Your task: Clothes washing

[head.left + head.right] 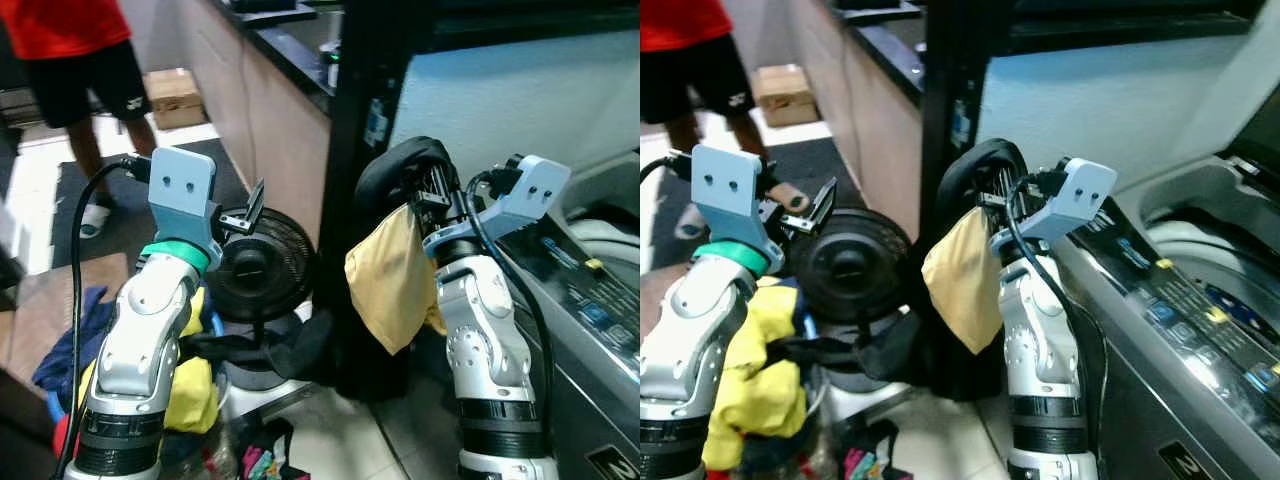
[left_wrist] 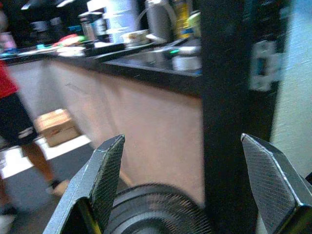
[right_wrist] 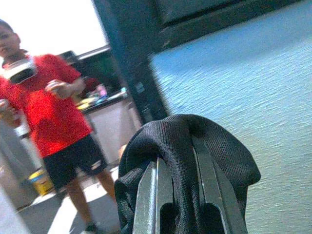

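Note:
My right gripper [image 1: 432, 192] is raised in front of the pale wall and is shut on a black garment [image 3: 187, 141]. The garment drapes over the fingers, and its tan lining [image 1: 390, 275] hangs down beside my forearm. The top-loading washing machine [image 1: 1185, 300] stands to my right, its open tub [image 1: 1215, 240] a little beyond the gripper. My left gripper [image 2: 190, 187] is held up open with nothing between its fingers [image 2: 105, 178], pointing out over the black fan [image 1: 262, 265]. A pile of laundry with a yellow piece [image 1: 195, 390] and a blue piece [image 1: 68, 345] lies at lower left under my left arm.
A person in a red shirt and black shorts [image 1: 72, 55] stands at the far left on a dark mat. A cardboard box [image 1: 175, 95] sits on the floor beyond. A long kitchen counter [image 1: 270, 110] runs along the passage, ending at a black pillar [image 1: 370, 90].

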Tool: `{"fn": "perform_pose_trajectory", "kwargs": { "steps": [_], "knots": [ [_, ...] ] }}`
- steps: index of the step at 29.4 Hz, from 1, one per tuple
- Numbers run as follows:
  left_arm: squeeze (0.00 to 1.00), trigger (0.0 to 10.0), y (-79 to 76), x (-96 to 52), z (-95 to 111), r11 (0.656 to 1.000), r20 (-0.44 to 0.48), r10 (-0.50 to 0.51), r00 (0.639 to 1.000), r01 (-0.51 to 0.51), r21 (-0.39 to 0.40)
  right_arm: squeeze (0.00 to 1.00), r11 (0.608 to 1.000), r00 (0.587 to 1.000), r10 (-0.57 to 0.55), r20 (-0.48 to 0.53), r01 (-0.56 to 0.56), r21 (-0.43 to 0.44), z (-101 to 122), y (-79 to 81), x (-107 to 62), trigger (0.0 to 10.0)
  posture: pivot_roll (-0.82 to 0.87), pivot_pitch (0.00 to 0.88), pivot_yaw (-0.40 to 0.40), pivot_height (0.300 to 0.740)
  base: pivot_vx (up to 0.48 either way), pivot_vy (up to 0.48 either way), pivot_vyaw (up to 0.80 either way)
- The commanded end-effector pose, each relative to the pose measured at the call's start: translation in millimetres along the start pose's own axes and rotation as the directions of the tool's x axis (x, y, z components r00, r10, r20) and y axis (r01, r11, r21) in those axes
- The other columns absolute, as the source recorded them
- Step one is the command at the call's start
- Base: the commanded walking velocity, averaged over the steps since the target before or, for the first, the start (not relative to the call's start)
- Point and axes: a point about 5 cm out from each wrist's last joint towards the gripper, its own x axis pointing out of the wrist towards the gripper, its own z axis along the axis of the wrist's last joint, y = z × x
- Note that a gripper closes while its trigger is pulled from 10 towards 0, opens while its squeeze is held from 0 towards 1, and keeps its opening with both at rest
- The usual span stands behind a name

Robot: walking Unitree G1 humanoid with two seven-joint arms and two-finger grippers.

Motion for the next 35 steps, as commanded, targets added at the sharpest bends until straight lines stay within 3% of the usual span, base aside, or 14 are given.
{"fn": "perform_pose_trajectory", "kwargs": {
  "steps": [1, 35],
  "knots": [
    [0.00, 10.0, -0.7, 0.6, 3.7, 1.000, 0.006, -0.014, 1.000, 0.014, 0.003, 0.00, 1.000, 0.998, 0.018, 0.056, -0.019, 0.017, 12.7, 5.0, 4.0, 10.0, 0.18, 0.000, 0.016, 0.740, 0.000, 0.000, -0.80],
    [0.00, 10.0, -6.0, -0.8, 3.7, 1.000, -0.008, -0.028, 1.000, 0.027, -0.011, 0.00, 0.999, 0.998, 0.038, 0.043, -0.039, 0.027, 11.0, 7.2, 4.2, 10.0, 0.17, 0.000, 0.013, 0.740, 0.000, 0.000, -0.80]
  ]
}}
